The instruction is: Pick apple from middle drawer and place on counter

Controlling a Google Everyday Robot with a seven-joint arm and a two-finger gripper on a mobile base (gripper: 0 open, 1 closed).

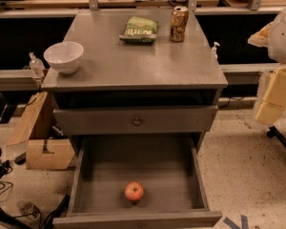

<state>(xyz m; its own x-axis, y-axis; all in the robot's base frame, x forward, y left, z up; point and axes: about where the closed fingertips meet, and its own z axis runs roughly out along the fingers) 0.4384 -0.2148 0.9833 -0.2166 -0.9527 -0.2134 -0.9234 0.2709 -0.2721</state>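
Note:
The apple [134, 192], small and red-orange, lies on the bare floor of the open middle drawer [148, 163], near its front wall and slightly left of centre. The drawer is pulled far out below the cabinet. The grey counter [133, 61] is the cabinet's top, above and behind the drawer. My gripper [274, 97], pale yellow under the white arm, hangs at the right edge of the camera view. It is well right of the cabinet, about level with the counter's front edge, far from the apple and holding nothing that I can see.
On the counter stand a white bowl [63, 56] front left, a green chip bag [139, 29] and a tan can [179, 24] at the back. A shut drawer front with a brass knob [137, 121] is above the open drawer. Cardboard boxes [43, 142] lie on the floor left.

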